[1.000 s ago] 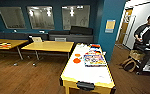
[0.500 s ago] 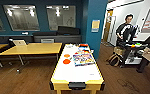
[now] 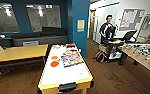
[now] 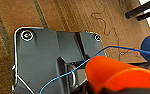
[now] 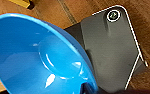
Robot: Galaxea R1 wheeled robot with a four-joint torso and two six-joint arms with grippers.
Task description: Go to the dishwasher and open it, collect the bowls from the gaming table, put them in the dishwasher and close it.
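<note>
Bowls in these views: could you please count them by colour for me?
Orange bowls: 3 (two on the table, one close in the left wrist view)
Blue bowl: 1
Total: 4

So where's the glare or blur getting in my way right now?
Head view: soft overall, ceiling lights mirrored in the dark glass panels; the orange bowls on the white-topped table read as blobs. Right wrist view: the blue bowl carries bright white highlights. Left wrist view: the orange bowl up close is out of focus.
</note>
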